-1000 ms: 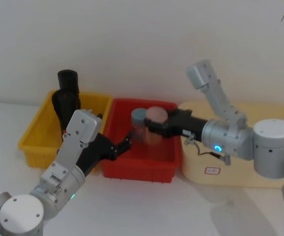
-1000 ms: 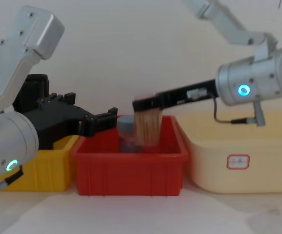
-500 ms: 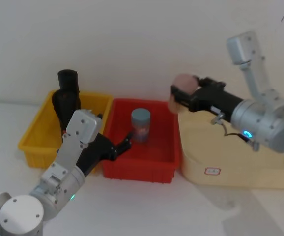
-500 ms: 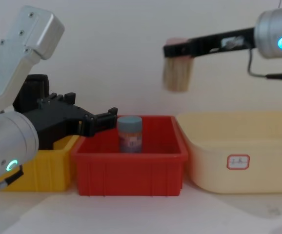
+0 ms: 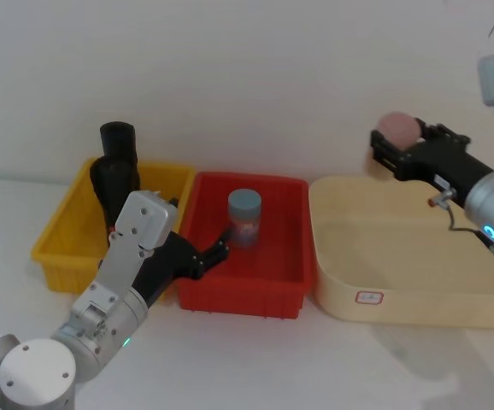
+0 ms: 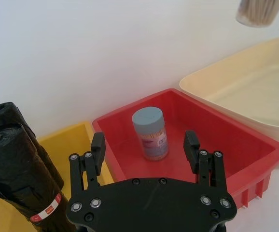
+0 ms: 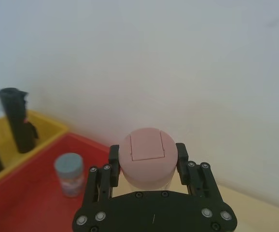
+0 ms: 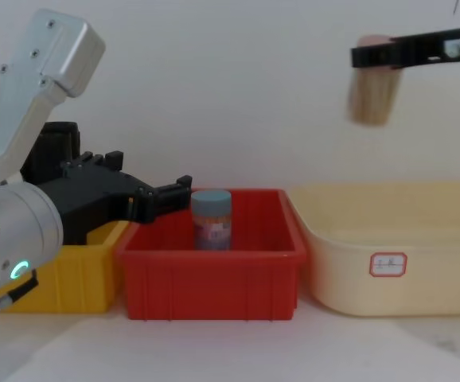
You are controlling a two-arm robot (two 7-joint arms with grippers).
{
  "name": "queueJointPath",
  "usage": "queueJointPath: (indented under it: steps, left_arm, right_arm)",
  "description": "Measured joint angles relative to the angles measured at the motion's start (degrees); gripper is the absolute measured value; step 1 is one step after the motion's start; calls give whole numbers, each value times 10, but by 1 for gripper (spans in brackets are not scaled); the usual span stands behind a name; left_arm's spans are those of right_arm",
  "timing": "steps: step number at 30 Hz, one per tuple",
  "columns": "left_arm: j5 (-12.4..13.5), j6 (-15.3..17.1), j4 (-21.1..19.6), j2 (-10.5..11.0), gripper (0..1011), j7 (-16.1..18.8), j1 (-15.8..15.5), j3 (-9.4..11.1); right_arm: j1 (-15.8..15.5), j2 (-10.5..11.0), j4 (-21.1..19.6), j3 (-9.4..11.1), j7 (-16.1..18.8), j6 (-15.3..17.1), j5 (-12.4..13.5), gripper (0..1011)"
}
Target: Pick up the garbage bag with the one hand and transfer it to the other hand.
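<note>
Right now the garbage bag [image 6: 21, 174], a tall roll of crinkled, glossy black plastic, stands leaning in the yellow plastic bin [image 8: 79, 278]. It is pressed against a second black roll [image 6: 9, 113] just behind it. A red-and-white band [image 6: 47, 211] wraps its lower end; the print on it is too small to read.

The left gripper [image 6: 145, 141], on the arm with the green ring [image 8: 19, 270], hangs low where the yellow bin meets the red bin [image 8: 214, 282]. Its matte black fingers [image 6: 191, 145], studded with small screws, are spread wide and hold nothing. They point at a blue-lidded jar [image 6: 150, 133], which stands upright on the red bin's floor a little beyond the tips. That jar is a clear cylinder with a printed label that cannot be made out.

The right gripper [image 7: 147, 152], on the arm with the blue ring [image 5: 489, 231], is raised high above the cream tub [image 8: 421, 263]. Its fingers are closed on either side of the round lid of a pink-lidded jar [image 8: 372, 97]. This jar is clear and packed with thin pale sticks, and its lid has a square flap moulded into the top.

The tub is smooth with rounded corners. It carries a small red-edged white sticker [image 8: 389, 263] on its front wall, with illegible writing. All three containers sit on a plain white worktop [image 8: 214, 350].
</note>
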Motion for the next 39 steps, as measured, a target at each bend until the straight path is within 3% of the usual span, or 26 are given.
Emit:
queueJointPath:
  steps: [10, 17, 31, 39]
  left_arm:
    - [0, 0, 0, 0, 1000, 0, 0, 0]
    - [0, 0, 0, 0, 1000, 0, 0, 0]
    - [0, 0, 0, 0, 1000, 0, 0, 0]
    - [0, 0, 0, 0, 1000, 0, 0, 0]
  right_arm:
    - [-18, -7, 42, 29, -15, 3, 11, 666]
    - [-20, -18, 100, 36, -3, 3, 24, 666]
    - [-15, -31, 164, 41, 16, -3, 38, 998]
    - [-14, -34, 179, 42, 21, -5, 41, 1001]
